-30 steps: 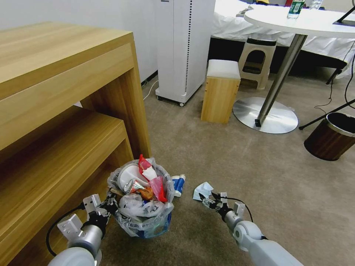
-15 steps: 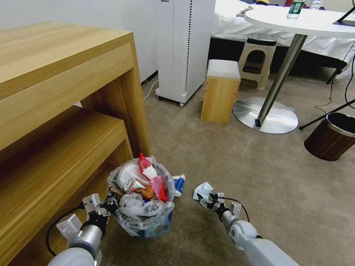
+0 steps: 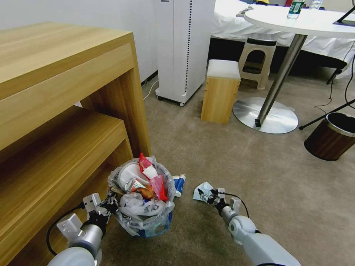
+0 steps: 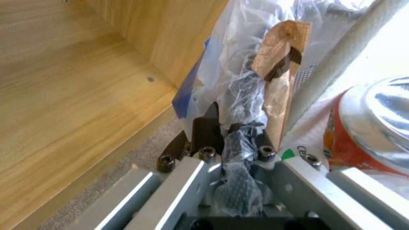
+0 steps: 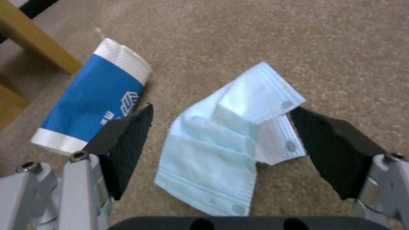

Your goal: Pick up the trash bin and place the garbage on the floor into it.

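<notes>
Right pincer [image 5: 221,137]: was found spread wide and low over the floor [image 3: 229,159], its two dark pads standing either side of a pale blue face mask [image 5: 230,127] without touching it.
Face mask: lay crumpled and partly folded on the carpet, directly between the spread pads; its long axis was seen to run roughly from the wrist outward, across the line along which the pads would meet, so a closing stroke was judged to take it across its narrow width.
Blue-white cup [image 5: 91,99]: lay on its side just beside one pad of the right pincer, on the trash-bin side of the mask, with its length roughly parallel to the mask.
Nearer arm: the right arm was judged much the nearer to both loose items; in the head view the right pincer [image 3: 206,195] was at the mask [image 3: 201,190].
Left pincer [image 4: 232,140]: was found pressed together on the plastic liner at the rim of the trash bin [image 3: 142,199].
Trash bin: was held close beside the wooden shelving [image 3: 66,122], to the left of the mask, already heaped with garbage [image 3: 144,184].
Outstanding: the mask and the cup were not yet in the bin.
</notes>
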